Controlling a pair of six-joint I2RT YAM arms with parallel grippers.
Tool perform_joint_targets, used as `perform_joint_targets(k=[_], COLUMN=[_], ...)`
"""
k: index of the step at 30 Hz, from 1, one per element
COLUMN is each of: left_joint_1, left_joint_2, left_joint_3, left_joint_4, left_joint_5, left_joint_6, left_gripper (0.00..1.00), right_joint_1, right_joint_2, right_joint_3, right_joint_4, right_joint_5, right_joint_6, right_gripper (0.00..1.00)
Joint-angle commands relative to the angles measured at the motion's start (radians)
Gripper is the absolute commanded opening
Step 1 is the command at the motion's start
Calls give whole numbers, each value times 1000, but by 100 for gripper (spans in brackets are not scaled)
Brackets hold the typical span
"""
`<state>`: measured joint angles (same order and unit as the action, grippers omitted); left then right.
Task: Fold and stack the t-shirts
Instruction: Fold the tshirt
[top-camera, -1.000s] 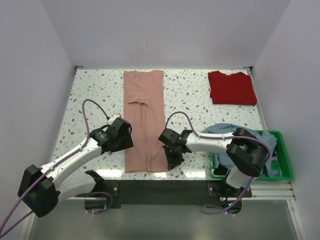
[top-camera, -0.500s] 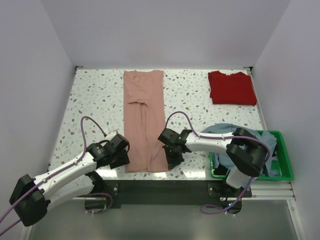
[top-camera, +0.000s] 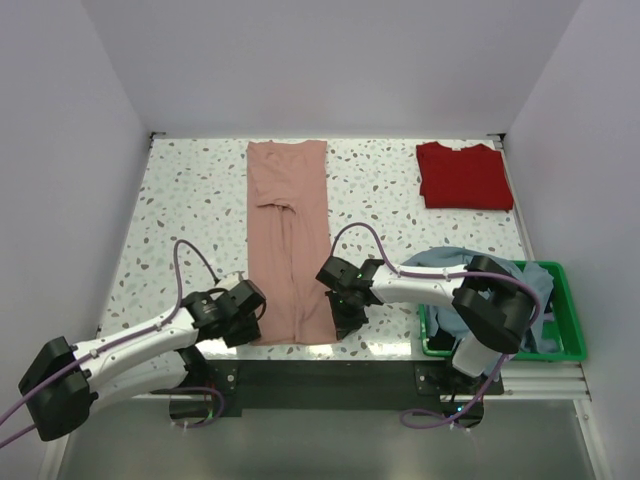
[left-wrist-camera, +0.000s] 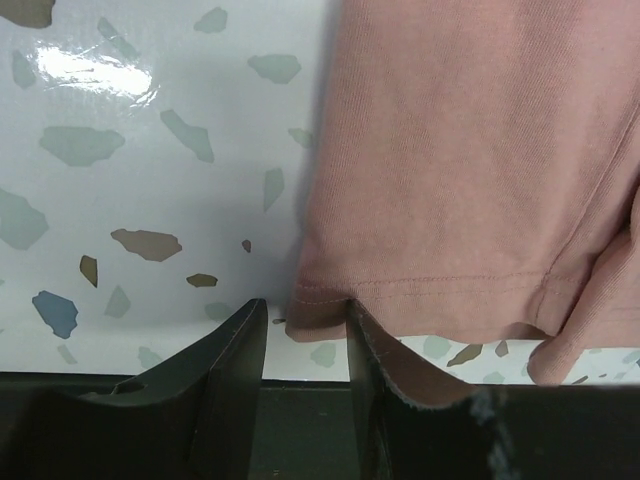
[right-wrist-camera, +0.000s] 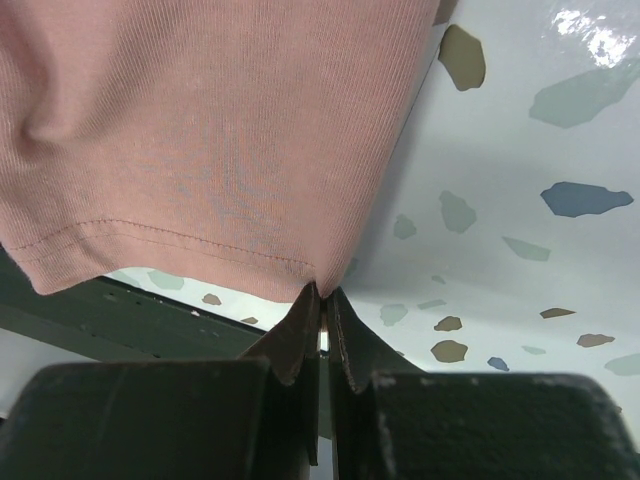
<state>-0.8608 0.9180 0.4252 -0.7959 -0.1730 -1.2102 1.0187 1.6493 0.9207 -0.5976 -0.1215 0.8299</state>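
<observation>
A salmon-pink t-shirt (top-camera: 288, 230) lies folded into a long narrow strip down the middle of the speckled table (top-camera: 190, 200). My right gripper (top-camera: 338, 322) is shut on the near right corner of its hem; in the right wrist view the cloth (right-wrist-camera: 200, 130) is pinched at the fingertips (right-wrist-camera: 322, 292). My left gripper (top-camera: 252, 318) is at the near left hem corner. Its jaws (left-wrist-camera: 305, 308) stand apart with that corner of the shirt (left-wrist-camera: 470, 170) between them. A deep red t-shirt (top-camera: 463, 175) lies folded at the far right.
A green basket (top-camera: 565, 300) stands at the near right with a blue-grey t-shirt (top-camera: 520, 285) heaped in it. A dark strip (top-camera: 320, 375) runs along the table's near edge, just below the hem. White walls close the table on three sides.
My left arm has drawn back and come down to the hem's near left corner, its jaws narrowing. My right gripper has closed on the right corner.
</observation>
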Motion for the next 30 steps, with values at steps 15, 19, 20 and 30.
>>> perform_joint_targets(k=[15, 19, 20, 30], left_joint_1=[-24, -26, -26, -24], left_joint_2=[41, 33, 28, -82], left_joint_3=[-45, -45, -46, 24], left_joint_4=[66, 66, 67, -11], left_joint_5=[0, -5, -3, -36], left_joint_6=[-35, -34, -34, -52], left_gripper=[20, 2, 0, 0], right_joint_1=[1, 1, 1, 1], right_joint_2=[-19, -31, -36, -111], right_joint_3=[10, 9, 12, 79], right_joint_4=[-10, -18, -25, -110], right_joint_5=[33, 36, 34, 66], right_joint_6=[25, 26, 28, 38], right_gripper=[2, 2, 2, 0])
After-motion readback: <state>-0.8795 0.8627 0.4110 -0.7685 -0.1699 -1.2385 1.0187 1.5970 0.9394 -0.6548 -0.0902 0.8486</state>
